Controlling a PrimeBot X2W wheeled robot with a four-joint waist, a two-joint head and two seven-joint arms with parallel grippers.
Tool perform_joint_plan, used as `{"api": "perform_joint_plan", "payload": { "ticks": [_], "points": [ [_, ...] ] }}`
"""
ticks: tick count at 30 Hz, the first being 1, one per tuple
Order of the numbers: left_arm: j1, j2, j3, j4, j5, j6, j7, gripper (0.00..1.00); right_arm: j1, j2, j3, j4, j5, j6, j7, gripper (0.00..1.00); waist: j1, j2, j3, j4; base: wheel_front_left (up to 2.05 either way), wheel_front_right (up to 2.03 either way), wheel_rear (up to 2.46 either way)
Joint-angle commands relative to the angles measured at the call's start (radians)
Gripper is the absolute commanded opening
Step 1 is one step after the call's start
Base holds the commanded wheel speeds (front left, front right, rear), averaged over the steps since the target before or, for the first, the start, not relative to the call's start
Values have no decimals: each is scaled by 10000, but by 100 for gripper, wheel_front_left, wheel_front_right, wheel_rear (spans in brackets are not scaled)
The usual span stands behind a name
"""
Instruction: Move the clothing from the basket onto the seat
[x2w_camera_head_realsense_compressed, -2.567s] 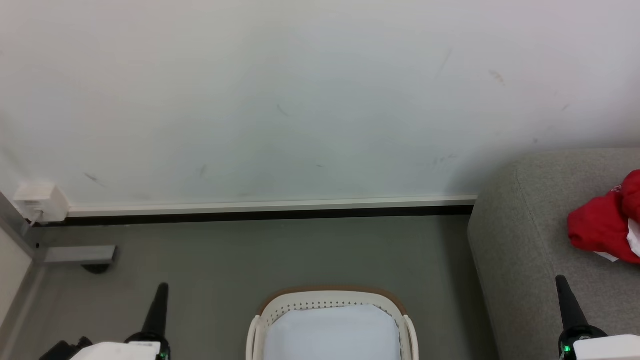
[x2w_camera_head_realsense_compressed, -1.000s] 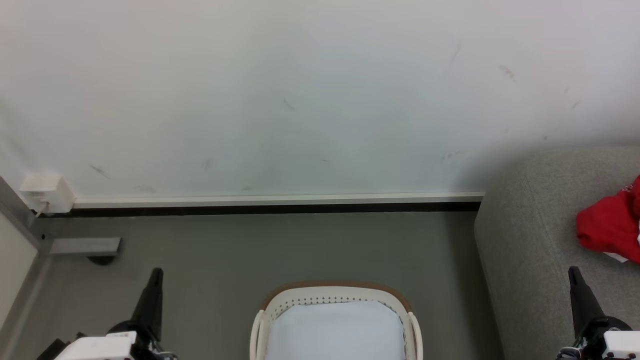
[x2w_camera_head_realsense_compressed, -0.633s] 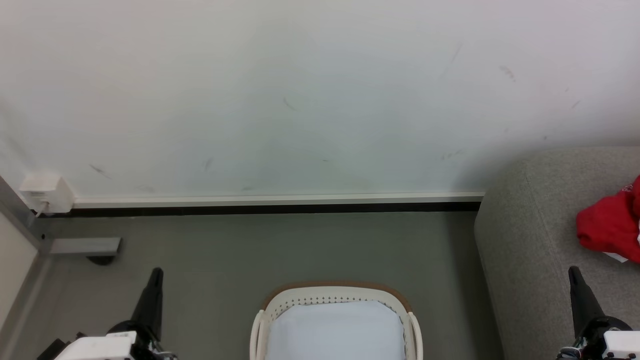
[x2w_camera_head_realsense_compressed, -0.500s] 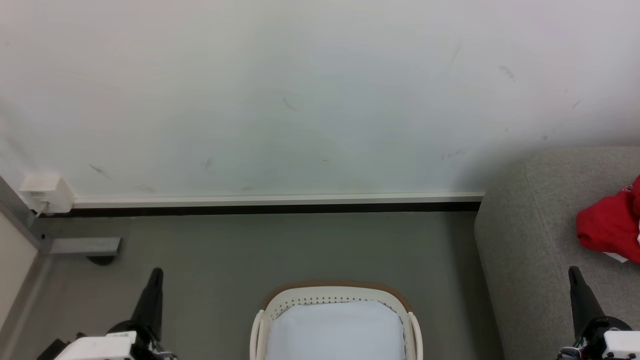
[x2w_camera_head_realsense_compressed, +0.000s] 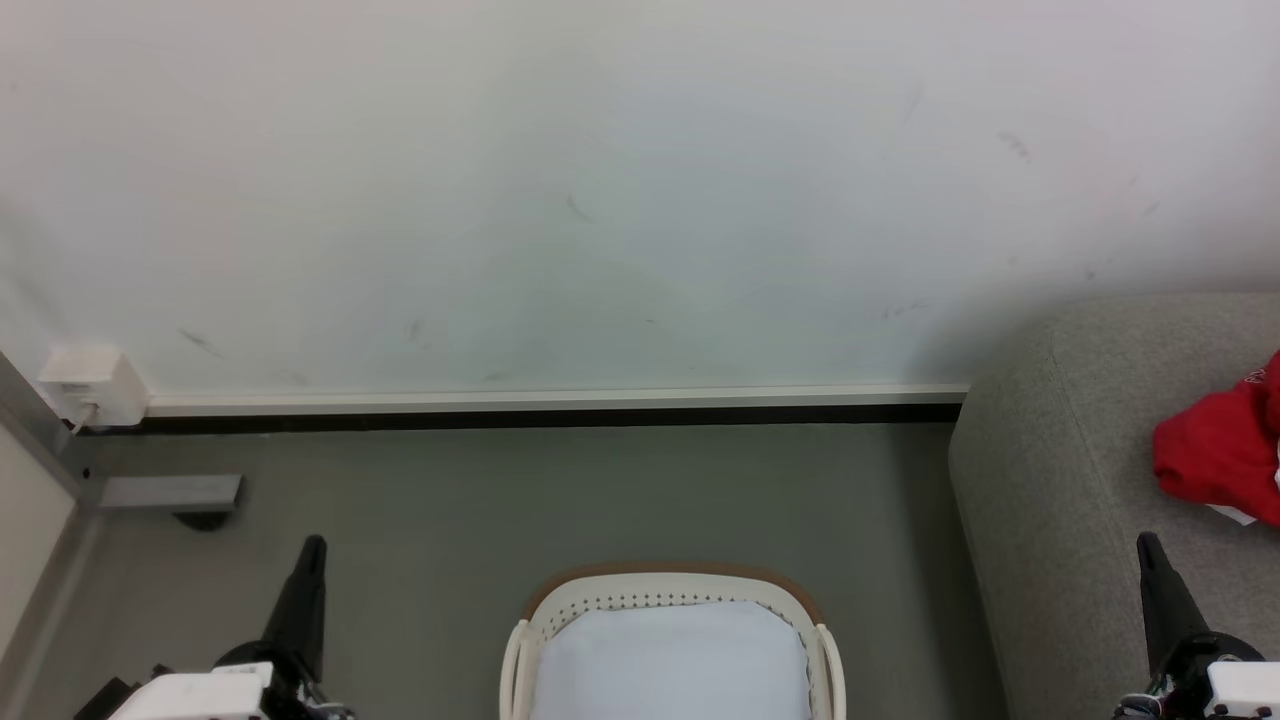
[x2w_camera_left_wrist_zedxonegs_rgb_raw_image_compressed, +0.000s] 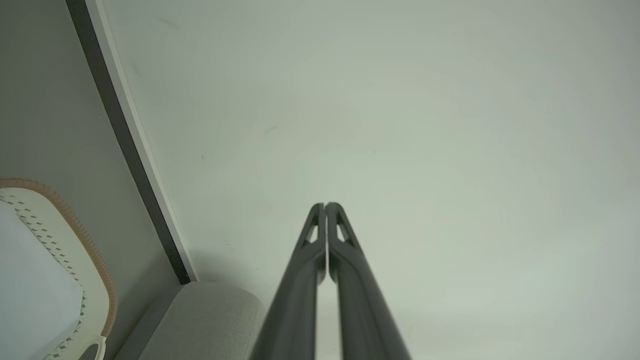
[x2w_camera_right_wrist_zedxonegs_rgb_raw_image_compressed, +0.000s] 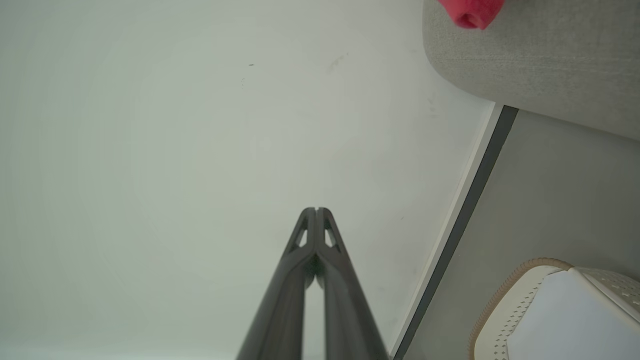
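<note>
On seat (x2w_camera_head_realsense_compressed: 1060, 480), clothing (x2w_camera_head_realsense_compressed: 1210, 460) bunched; basket (x2w_camera_head_realsense_compressed: 672, 585) rounded end toward wall (x2w_camera_head_realsense_compressed: 600, 200).

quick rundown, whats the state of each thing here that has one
Soft bright red clothing: crumpled, lying on the seat, cut off by the picture's edge.
Oval white perforated plastic basket with brown rim: upright on the floor, no red fabric in the part shown.
Pale bluish-white flat liner: lying flat in the basket.
Light grey fabric sofa seat: bearing the clothing.
Left gripper: shut, holding nothing.
Right gripper: shut, holding nothing.
</note>
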Motion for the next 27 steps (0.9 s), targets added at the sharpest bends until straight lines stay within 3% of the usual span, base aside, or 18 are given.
{"api": "perform_joint_plan", "payload": {
  "ticks": [1,27],
  "points": [
    [-78,70,8,-33,-134,-44,43,0,-121,4,-43,-48,-31,-17,24,0,0,0,0,0,0,0,0],
    [-77,70,7,-33,-135,-44,42,0,-122,7,-52,-46,-44,-17,33,0,0,0,0,0,0,0,0]
  ]
}}
